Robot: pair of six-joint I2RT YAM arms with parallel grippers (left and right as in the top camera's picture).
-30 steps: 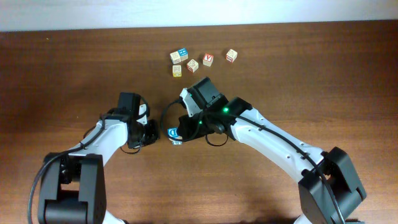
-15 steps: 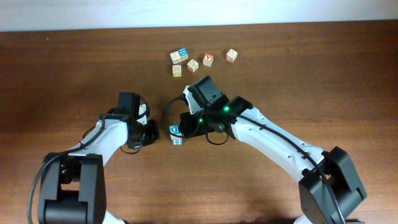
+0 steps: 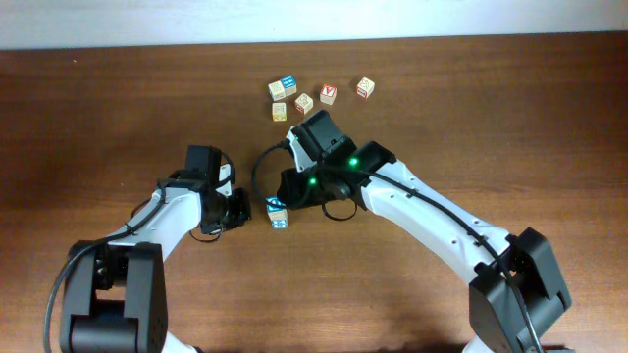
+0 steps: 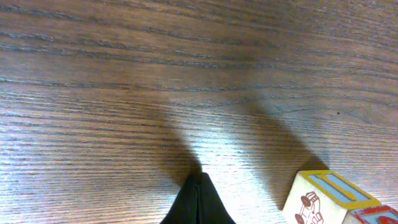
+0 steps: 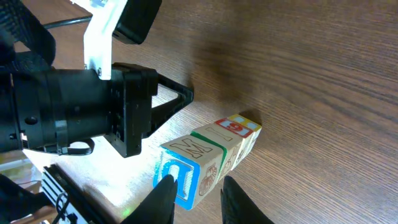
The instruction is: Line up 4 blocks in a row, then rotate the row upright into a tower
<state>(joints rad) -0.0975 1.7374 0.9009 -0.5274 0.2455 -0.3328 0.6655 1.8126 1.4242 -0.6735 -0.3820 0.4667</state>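
Short stack of blocks [image 3: 279, 215] at the middle of the table [image 3: 510, 118]. Its blue-D block [image 5: 180, 180] lies nearest the right gripper [image 5: 198, 180], whose fingers stand apart astride that end. The left gripper [image 4: 199, 190], fingers together, points at the stack from just beside it. Six loose cubes [image 3: 304, 102], one a red-V cube [image 3: 328, 94], lie well apart beyond the right arm.

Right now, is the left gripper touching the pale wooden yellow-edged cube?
Apart. Left wrist view shows bare table between the left gripper and the yellow-edged cube.

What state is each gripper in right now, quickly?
Left gripper: closed, holding nothing.
Right gripper: open, holding nothing, fingertips beside the blue D block.
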